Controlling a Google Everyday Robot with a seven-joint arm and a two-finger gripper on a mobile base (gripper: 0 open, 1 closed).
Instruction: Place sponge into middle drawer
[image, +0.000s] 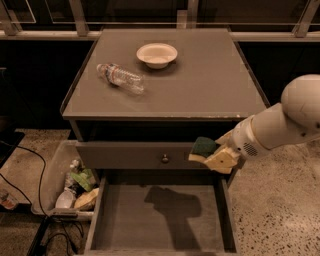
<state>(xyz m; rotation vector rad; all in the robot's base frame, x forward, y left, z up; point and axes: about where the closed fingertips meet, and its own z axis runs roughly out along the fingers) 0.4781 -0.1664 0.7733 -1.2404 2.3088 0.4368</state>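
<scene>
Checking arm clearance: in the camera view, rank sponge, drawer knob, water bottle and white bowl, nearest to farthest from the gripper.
1. sponge, held in the gripper, at the right end of the drawer front.
2. drawer knob, left of the gripper, mid drawer front.
3. water bottle, left on the tabletop, and white bowl, tabletop back: too close to call.

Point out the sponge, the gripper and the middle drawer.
sponge (204, 146): camera view, on its dark green scrub layer.
gripper (216, 157): camera view, its tip against the sponge, over the drawer's right side.
middle drawer (125, 222): camera view, bare grey floor, left part.
</scene>
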